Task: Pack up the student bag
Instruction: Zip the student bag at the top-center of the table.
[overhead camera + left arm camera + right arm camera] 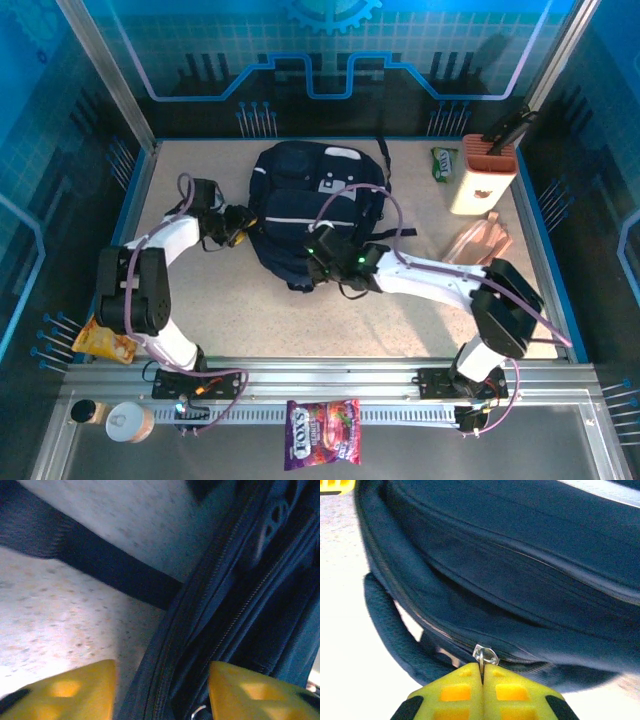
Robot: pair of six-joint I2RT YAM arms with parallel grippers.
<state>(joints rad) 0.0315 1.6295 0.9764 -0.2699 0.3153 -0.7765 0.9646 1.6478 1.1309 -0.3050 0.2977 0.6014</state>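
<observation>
bag: student bag (315, 205) lies flat mid-table, top end toward 6 o'clock.
right gripper: right gripper (482, 666) clenched on the zipper pull (486, 655), at the bag's 6 o'clock edge.
left gripper: left gripper (162, 695) at the bag's 9 o'clock, jaws apart; the zipped seam runs between the fingers, nothing pinched.
risk, drag: the bag isn't braced, so a tug on the zip would likely slide the whole bag rather than run the slider.
risk, slip: only the thin pull tab is pinched, so an off-line tug could pop it free.
risk, snag: black strap (100, 565) lies loose by the left fingers and could catch.
unclear: whether the compartment is open, and where the zip track ends; left wrist view is blurred.
unpacked: Fox's candy bag (322, 433) on the rail at 6 o'clock.
</observation>
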